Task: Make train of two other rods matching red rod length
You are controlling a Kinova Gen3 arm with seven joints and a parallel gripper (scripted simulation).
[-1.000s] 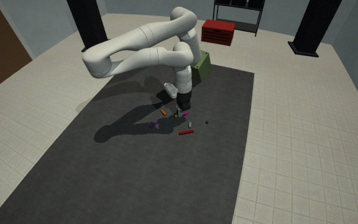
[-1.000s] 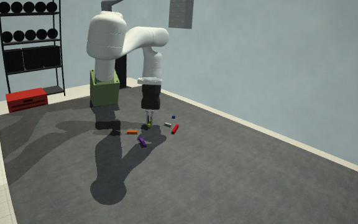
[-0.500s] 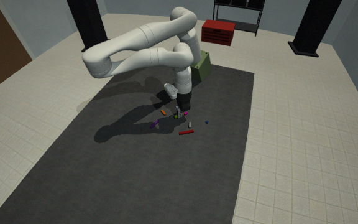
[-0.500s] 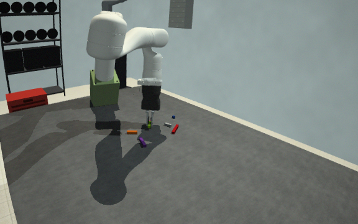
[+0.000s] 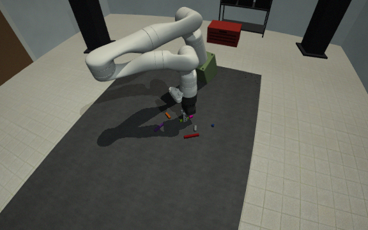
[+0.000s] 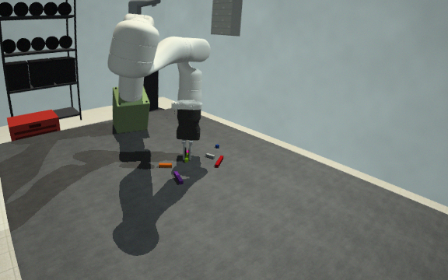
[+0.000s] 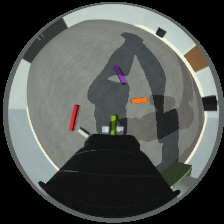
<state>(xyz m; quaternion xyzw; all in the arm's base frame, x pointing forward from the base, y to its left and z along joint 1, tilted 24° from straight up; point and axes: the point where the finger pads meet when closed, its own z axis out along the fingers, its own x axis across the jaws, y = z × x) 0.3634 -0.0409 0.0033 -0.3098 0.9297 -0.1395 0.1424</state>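
My gripper (image 5: 184,117) points straight down at the mat and is shut on the lime rod (image 5: 181,120), which shows between the fingers in the wrist view (image 7: 113,123) and low at the mat in the exterior view (image 6: 186,159). The magenta rod (image 5: 190,116) lies right by the lime rod's end on the gripper's other side; I cannot tell whether they touch. The red rod (image 5: 191,135) lies flat a little nearer the camera and also shows in the wrist view (image 7: 74,117).
The grey rod (image 5: 195,128) lies between the red rod and the gripper. The blue rod (image 5: 213,125) is to the right. The orange rod (image 5: 168,115) and the purple rod (image 5: 158,127) lie to the left. The green robot base (image 5: 207,67) stands behind.
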